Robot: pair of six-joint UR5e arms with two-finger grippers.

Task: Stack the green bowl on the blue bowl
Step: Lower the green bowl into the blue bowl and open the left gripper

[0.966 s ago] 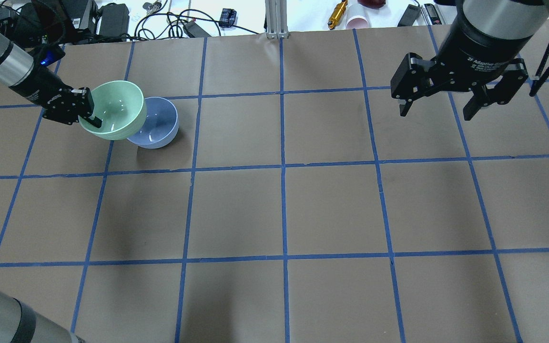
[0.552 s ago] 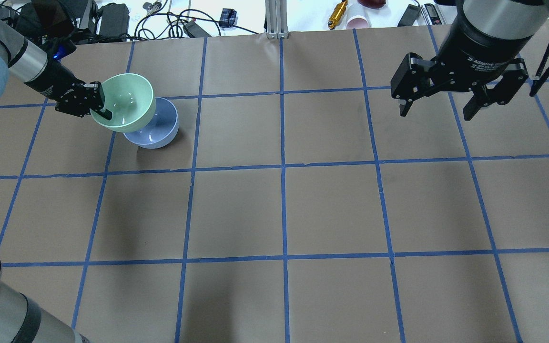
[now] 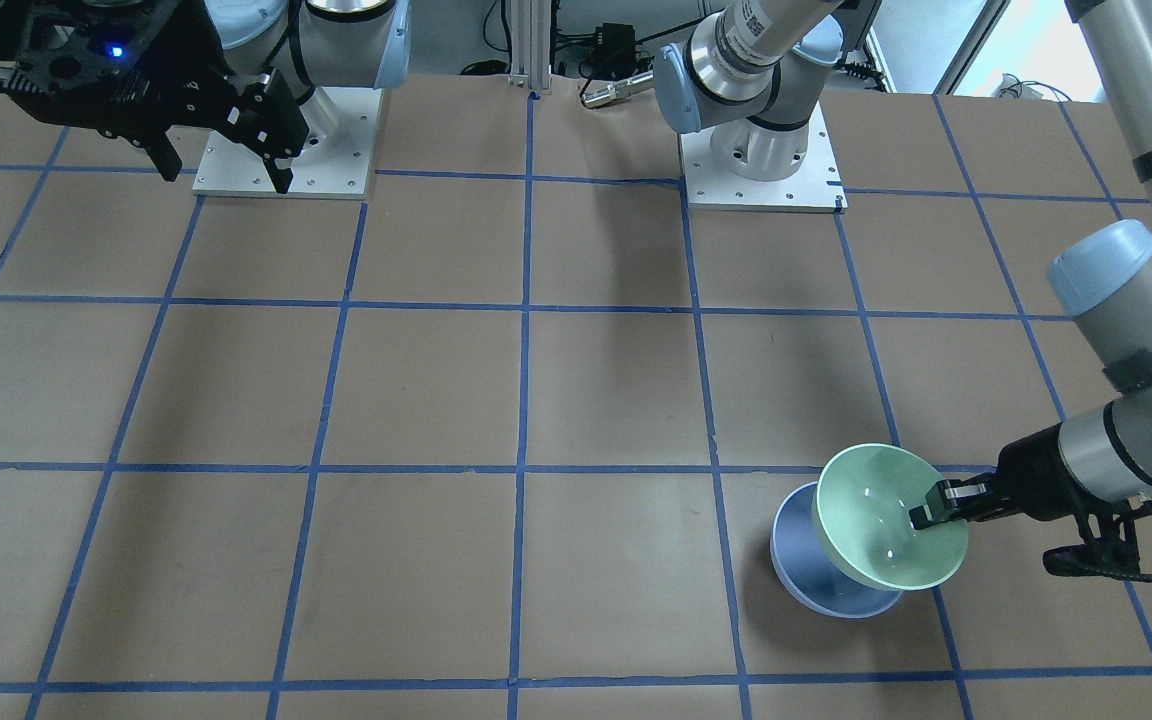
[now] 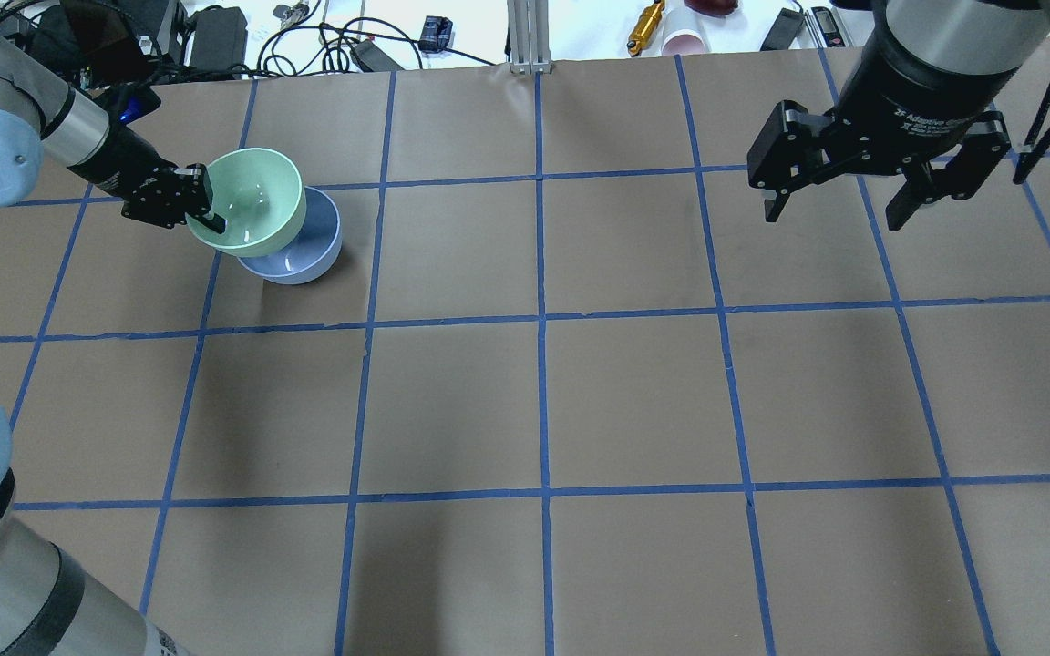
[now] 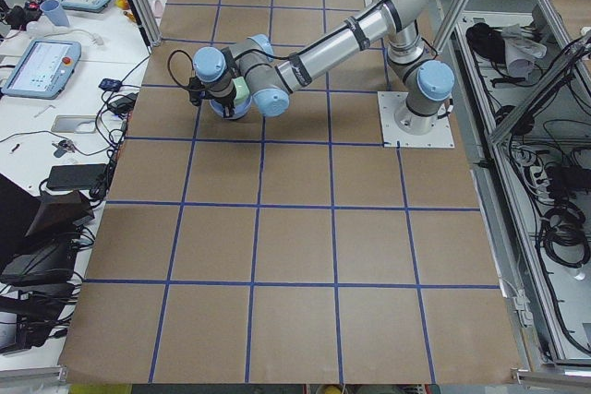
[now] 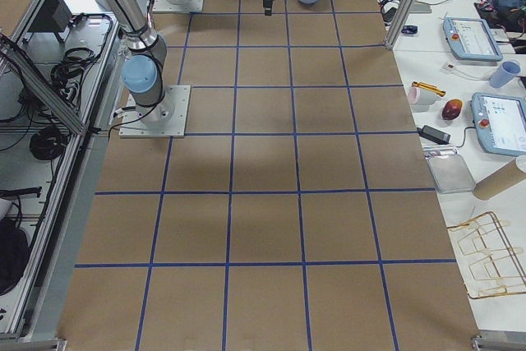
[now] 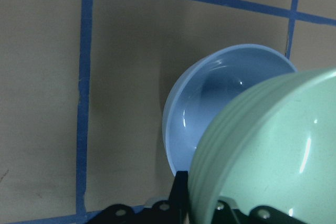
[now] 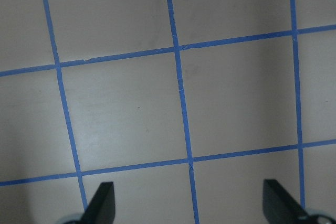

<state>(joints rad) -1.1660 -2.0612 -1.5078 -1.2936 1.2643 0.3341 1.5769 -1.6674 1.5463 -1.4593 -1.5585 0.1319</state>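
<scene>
My left gripper (image 4: pixel 203 211) is shut on the rim of the green bowl (image 4: pixel 256 202) and holds it tilted in the air, partly over the blue bowl (image 4: pixel 299 260). The blue bowl sits on the table at the far left. In the front-facing view the green bowl (image 3: pixel 881 520) overlaps the blue bowl (image 3: pixel 816 580), with the gripper (image 3: pixel 928 510) on its right rim. The left wrist view shows the green bowl (image 7: pixel 273 150) close up, above the blue bowl (image 7: pixel 210 114). My right gripper (image 4: pixel 839 205) is open and empty, high over the far right of the table.
Brown paper with a blue tape grid (image 4: pixel 540 319) covers the table. Cables, power bricks and small tools (image 4: pixel 324 36) lie beyond the far edge. The arm bases (image 3: pixel 761 160) stand at the robot's side of the table.
My left gripper has carried the green bowl to the right, so it now covers more of the blue bowl. The right arm has not moved.
</scene>
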